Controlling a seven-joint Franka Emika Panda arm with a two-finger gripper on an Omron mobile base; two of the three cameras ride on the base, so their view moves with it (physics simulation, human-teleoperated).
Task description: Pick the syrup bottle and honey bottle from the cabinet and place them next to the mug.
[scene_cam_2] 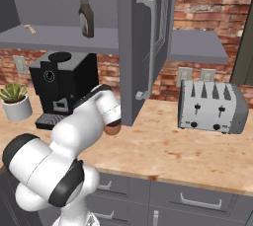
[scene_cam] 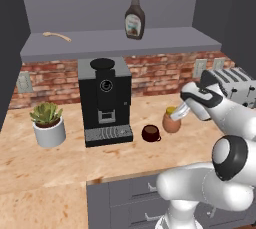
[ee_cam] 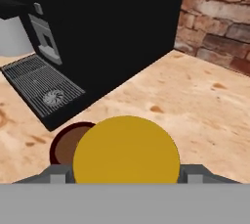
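Step in hand, as judged: setting the honey bottle [scene_cam: 171, 121] down at 3 o'clock of the mug [scene_cam: 150, 133], just beside it on the bench [scene_cam: 60, 160]. Tool [scene_cam: 179, 112] is part-open, fingers either side of the yellow lid [ee_cam: 126, 149]; a firm grip can't be confirmed. Release straight, withdraw upward, avoid nudging the mug.

Ribbed orange bottle; glossy maroon mug; mottled stone bench. Syrup bottle [scene_cam: 134, 17], dark and smooth, stands on the cabinet [scene_cam: 120, 43] shelf.

Open counter [scene_cam: 60, 160] lies along the front edge; the coffee machine [scene_cam: 105, 98] blocks the back wall, mug [scene_cam: 150, 133] and honey bottle [scene_cam: 171, 121] crowding its right.
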